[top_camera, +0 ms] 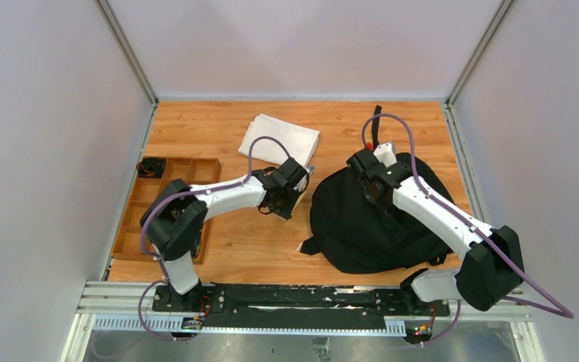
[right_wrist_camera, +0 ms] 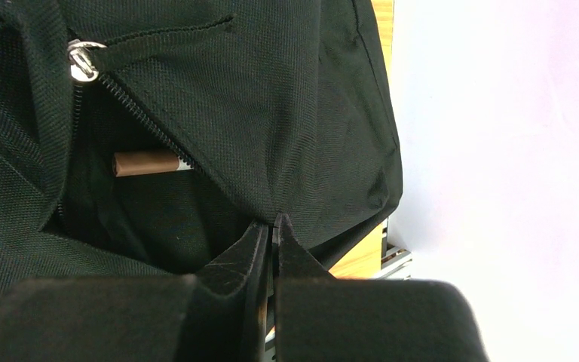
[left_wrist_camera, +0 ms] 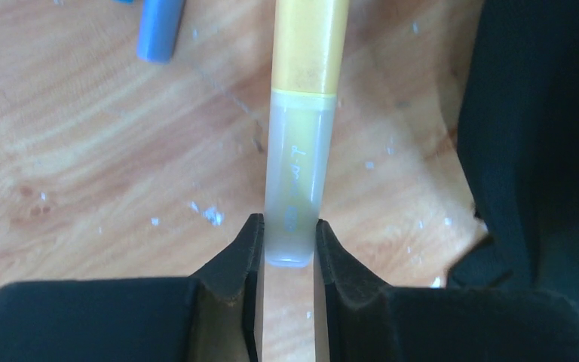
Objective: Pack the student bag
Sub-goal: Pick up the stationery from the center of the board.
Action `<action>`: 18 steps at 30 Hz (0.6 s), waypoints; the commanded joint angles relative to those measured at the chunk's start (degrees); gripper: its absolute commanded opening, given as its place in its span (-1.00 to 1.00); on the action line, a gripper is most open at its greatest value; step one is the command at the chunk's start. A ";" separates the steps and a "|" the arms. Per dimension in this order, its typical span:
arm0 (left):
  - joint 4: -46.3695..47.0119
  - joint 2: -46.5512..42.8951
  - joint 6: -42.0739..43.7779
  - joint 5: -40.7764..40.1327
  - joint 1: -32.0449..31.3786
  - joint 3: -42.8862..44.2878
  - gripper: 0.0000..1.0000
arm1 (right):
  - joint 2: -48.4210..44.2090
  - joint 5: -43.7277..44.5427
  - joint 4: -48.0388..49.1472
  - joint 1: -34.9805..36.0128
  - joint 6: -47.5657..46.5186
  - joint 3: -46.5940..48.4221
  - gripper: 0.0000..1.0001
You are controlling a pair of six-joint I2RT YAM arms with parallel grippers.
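1. Top external view. Nearest the camera, a black mounting rail (top_camera: 301, 296) carries both arm bases. Beyond it, the large soft black fabric student bag (top_camera: 362, 226) lies on the right half of the wooden table (top_camera: 256, 249). The right gripper (top_camera: 375, 154) sits at the bag's far edge, and the left gripper (top_camera: 298, 181) hangs just left of the bag. A folded white cloth (top_camera: 279, 139) lies left of the bag and farther back. A brown wooden compartment tray (top_camera: 167, 207) stands well to the bag's left.
2. Left wrist view. The left gripper (left_wrist_camera: 288, 226) has narrow jaws, and its pads press both sides of the frosted cap of a yellow-bodied marker (left_wrist_camera: 305, 75). The bag fills the right edge. A blue cylindrical object (left_wrist_camera: 158, 30) lies well left of the bag.
3. Right wrist view. The right gripper (right_wrist_camera: 273, 222) is fully closed, pinching a fold of the bag's fabric beside its open zipper. A silver zipper pull (right_wrist_camera: 83, 62) shows at upper left. A brown cylindrical item (right_wrist_camera: 147, 162) lies inside the bag.
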 commanded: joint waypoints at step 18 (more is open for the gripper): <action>29.89 -17.13 -37.44 36.94 -6.31 -6.23 -1.00 | -6.24 -12.37 2.11 -7.20 -1.95 -1.03 -1.00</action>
